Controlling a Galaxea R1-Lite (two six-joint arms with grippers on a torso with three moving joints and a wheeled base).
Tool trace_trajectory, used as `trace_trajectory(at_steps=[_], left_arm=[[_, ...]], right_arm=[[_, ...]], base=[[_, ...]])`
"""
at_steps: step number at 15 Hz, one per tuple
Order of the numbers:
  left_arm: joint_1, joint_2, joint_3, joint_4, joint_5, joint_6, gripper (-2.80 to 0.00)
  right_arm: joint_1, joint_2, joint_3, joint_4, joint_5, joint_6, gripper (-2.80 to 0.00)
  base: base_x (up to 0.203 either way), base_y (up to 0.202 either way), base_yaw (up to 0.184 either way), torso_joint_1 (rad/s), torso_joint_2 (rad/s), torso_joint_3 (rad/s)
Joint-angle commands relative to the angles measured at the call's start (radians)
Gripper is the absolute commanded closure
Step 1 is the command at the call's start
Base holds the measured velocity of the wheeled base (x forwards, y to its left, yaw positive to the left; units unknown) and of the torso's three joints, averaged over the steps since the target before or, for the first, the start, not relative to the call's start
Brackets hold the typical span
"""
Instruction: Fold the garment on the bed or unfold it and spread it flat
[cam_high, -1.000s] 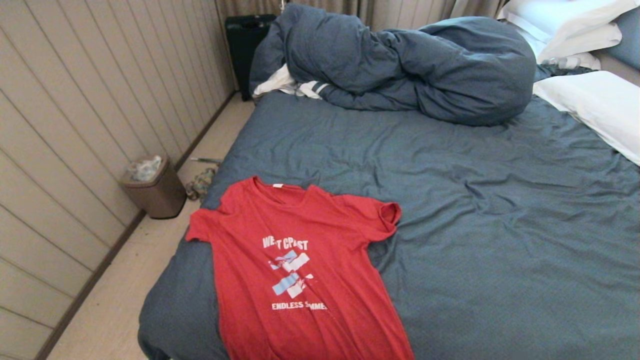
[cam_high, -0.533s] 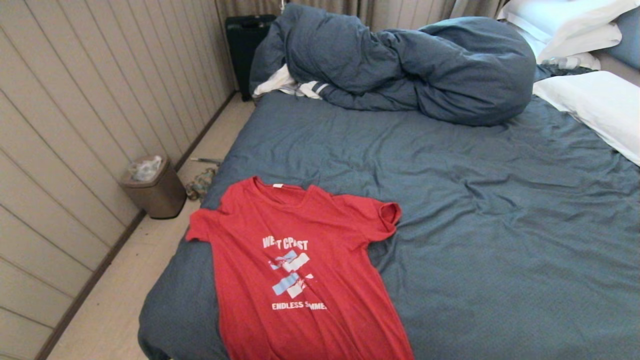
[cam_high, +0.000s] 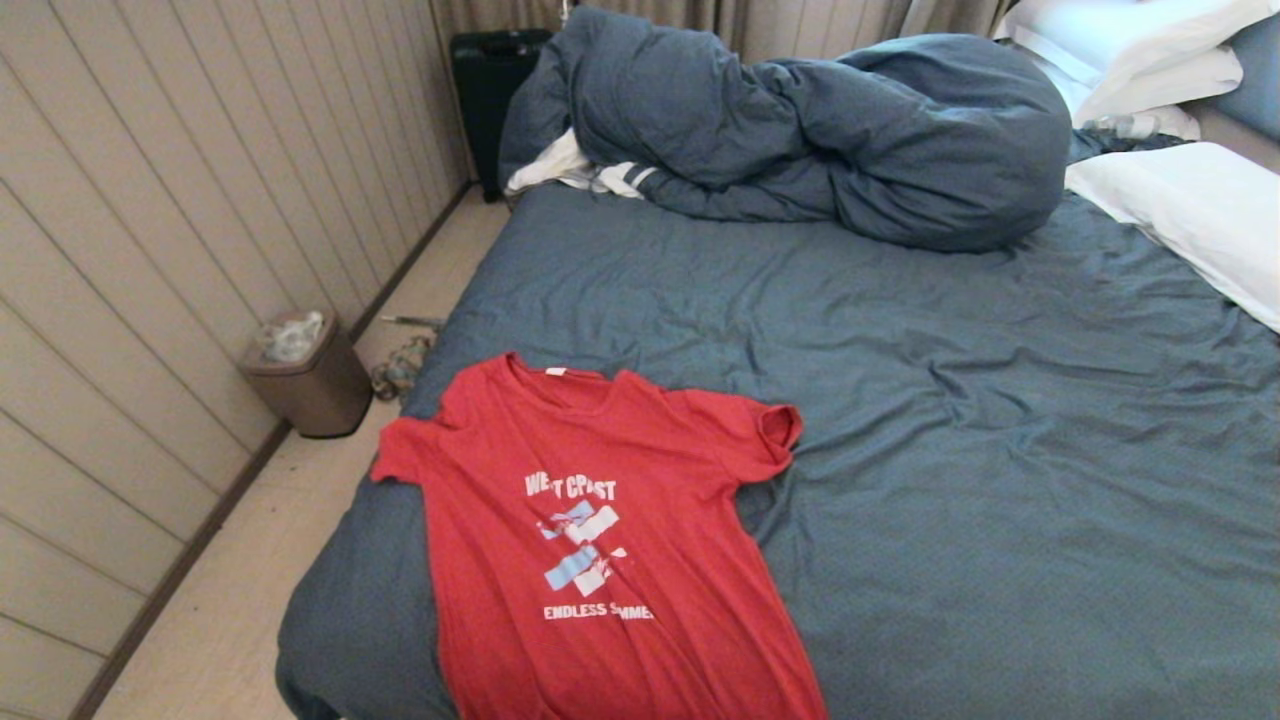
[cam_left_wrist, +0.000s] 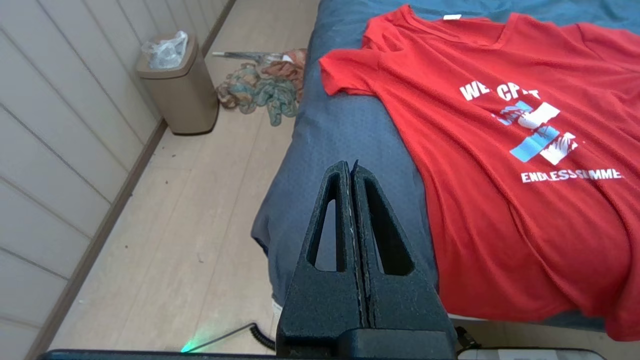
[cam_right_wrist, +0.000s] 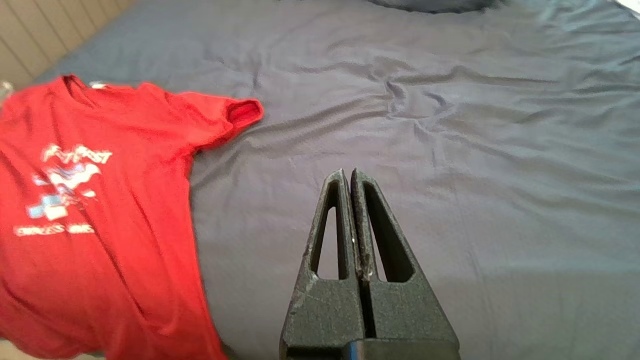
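Where the near corner of the bed (cam_high: 1000, 480) drops toward the floor, the garment (cam_high: 600, 560) lies face up and spread open, a red short-sleeved T-shirt with white "WEST COAST" and "ENDLESS SUMMER" lettering around a pale blue-white chest graphic. Its collar points up the bed, one sleeve lies flat near the mattress edge, the other is curled so its opening shows, and soft creases run down the thin knit fabric to the hem, which hangs over the foot of the bed. The left end effector (cam_left_wrist: 352, 172) hovers over the bed's corner just beside the shirt's flat-sleeve side, its two black, grainy, triangular fingers pressed together with nothing between them. The right end effector (cam_right_wrist: 348, 177) hangs above bare sheet on the shirt's other side, well apart from the curled sleeve, its fingers likewise pressed together and empty. Beyond both, the wrinkled dark blue-grey sheet runs to a bunched duvet (cam_high: 820, 130) of the same colour, with a white striped cloth (cam_high: 580, 172) poking from under it and white pillows (cam_high: 1190, 210) at the far side. On the left end effector's outer side lies pale wooden floor (cam_left_wrist: 200, 210), where a tan bin (cam_left_wrist: 177, 87) with a plastic liner stands against the panelled wall (cam_high: 150, 220), near a heap of patterned cloth (cam_left_wrist: 262, 90).
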Motion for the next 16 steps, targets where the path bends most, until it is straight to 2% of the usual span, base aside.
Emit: trace_trajectory(at_steps=[1, 4, 5, 8, 16], left_arm=[[0.0, 0.0, 0.002, 0.0, 0.0, 0.0, 0.0], [0.0, 0.0, 0.002, 0.0, 0.0, 0.0, 0.0], [0.0, 0.0, 0.002, 0.0, -0.001, 0.0, 0.0], [0.001, 0.0, 0.002, 0.0, 0.0, 0.0, 0.0], [0.0, 0.0, 0.003, 0.0, 0.0, 0.0, 0.0]], right_arm=[[0.0, 0.0, 0.053, -0.007, -0.003, -0.014, 0.0], [0.0, 0.0, 0.237, -0.115, -0.008, -0.045, 0.0], [0.0, 0.001, 0.238, -0.13, -0.009, -0.05, 0.0], [0.002, 0.001, 0.231, -0.13, 0.003, -0.138, 0.0], [0.003, 0.001, 0.23, -0.13, 0.003, -0.125, 0.0]], base=[[0.0, 0.0, 0.0, 0.0, 0.0, 0.0], [0.0, 0.0, 0.0, 0.0, 0.0, 0.0], [0.0, 0.0, 0.0, 0.0, 0.0, 0.0], [0.0, 0.0, 0.0, 0.0, 0.0, 0.0], [0.0, 0.0, 0.0, 0.0, 0.0, 0.0]])
